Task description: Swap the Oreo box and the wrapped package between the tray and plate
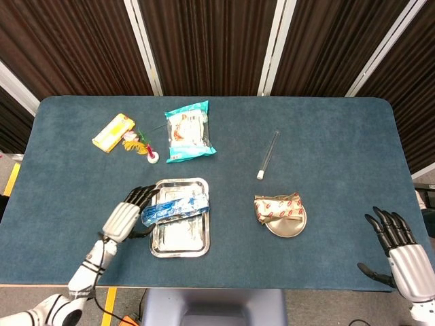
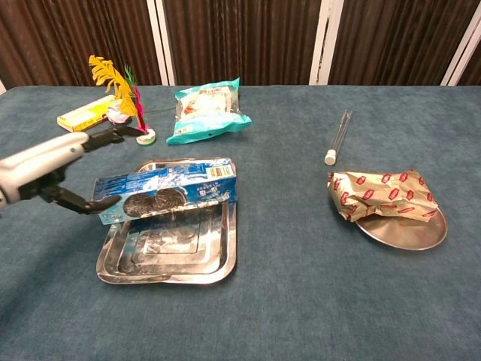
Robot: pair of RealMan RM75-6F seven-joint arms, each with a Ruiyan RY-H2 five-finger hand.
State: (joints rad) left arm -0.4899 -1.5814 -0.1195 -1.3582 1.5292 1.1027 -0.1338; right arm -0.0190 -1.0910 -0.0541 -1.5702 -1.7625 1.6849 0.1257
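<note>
- At table centre-left, the tray [image 1: 179,243] carries the box [image 1: 175,206]; the box lies crosswise on the tray's rims, bridging them rather than lying flat on the floor, its left end overhanging toward your left hand [image 1: 126,217]; the tray floor beneath it looks bare.
- At the box's left end, your left hand has its fingers spread, the upper ones reaching over the end and the thumb [image 2: 96,205] just under the lower edge; whether they touch the carton cannot be told; nothing is gripped as yet.
- At the near right corner, your right hand [image 1: 401,250] hangs open, fingers apart, well away from everything.
- To the right of the tray, the plate [image 1: 288,223] holds the package [image 1: 276,207]; the package sits on the plate's far edge and overhangs the rim toward the tube [image 1: 268,154].
- On handling, judge the box light, stiff and long; a grip at one end may let it swing or tip, so take it across its narrow width, nearer the middle if you can; the printed card is likely smooth, so close firmly.
- On the package, judge it light and soft, its crumpled wrapper yielding under the fingers; take it across the bulk, not by a loose fold; the shallow plate may slide.
- Along the far edge, a snack bag [image 1: 189,131], a yellow pack [image 1: 113,132] and a feathered toy [image 1: 145,147] lie clear of the work.
</note>
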